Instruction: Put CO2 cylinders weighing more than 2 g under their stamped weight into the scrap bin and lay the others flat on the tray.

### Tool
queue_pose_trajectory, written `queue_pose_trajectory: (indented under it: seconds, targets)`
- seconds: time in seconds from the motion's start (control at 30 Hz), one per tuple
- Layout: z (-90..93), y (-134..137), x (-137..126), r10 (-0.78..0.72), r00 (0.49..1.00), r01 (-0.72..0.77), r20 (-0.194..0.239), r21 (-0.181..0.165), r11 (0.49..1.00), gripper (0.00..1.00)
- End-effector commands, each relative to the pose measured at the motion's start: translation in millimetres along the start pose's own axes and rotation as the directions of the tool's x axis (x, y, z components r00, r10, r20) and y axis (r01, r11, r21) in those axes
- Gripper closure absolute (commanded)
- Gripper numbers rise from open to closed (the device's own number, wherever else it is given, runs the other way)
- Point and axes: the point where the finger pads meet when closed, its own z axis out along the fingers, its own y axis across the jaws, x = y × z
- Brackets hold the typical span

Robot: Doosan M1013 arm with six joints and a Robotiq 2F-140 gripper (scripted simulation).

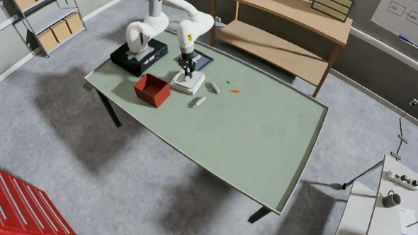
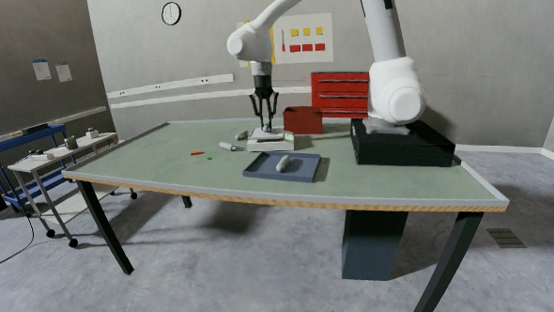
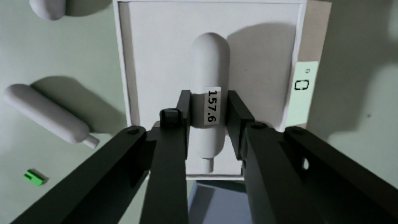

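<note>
My gripper (image 3: 207, 104) is shut on a white CO2 cylinder (image 3: 210, 105) stamped 157.6. It holds it lying lengthwise right over the white scale's plate; I cannot tell whether it touches the plate. The scale's display (image 3: 302, 84) reads 0. The top and exterior views show the gripper (image 1: 188, 76) (image 2: 267, 126) low over the scale (image 1: 188, 82) (image 2: 269, 139). Two more cylinders lie on the table beside the scale (image 1: 215, 87) (image 1: 199, 102) (image 3: 47, 114). Another cylinder (image 2: 283, 163) lies flat in the dark tray (image 2: 286, 168). The red scrap bin (image 1: 151, 90) (image 2: 302, 119) stands next to the scale.
The arm's black base box (image 1: 139, 55) (image 2: 401, 141) stands at the table's back corner. A small orange piece (image 1: 235, 90) and a small green piece (image 1: 228, 81) (image 3: 34, 177) lie on the table past the loose cylinders. A wooden bench (image 1: 283, 39) stands behind the table.
</note>
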Motion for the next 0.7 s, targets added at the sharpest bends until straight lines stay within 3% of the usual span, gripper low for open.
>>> queue_pose_trajectory:
  seconds: [0.0, 0.43, 0.47, 0.67]
  targets:
    - [1.1, -0.6, 0.0, 0.000, 1.000, 0.000, 0.000, 0.001, 1.000, 0.90]
    - [3.8, -0.6, 0.0, 0.000, 1.000, 0.000, 0.000, 0.001, 1.000, 0.90]
    - [3.8, -0.6, 0.0, 0.000, 1.000, 0.000, 0.000, 0.001, 1.000, 0.60]
    - [3.8, -0.6, 0.0, 0.000, 1.000, 0.000, 0.000, 0.001, 1.000, 0.60]
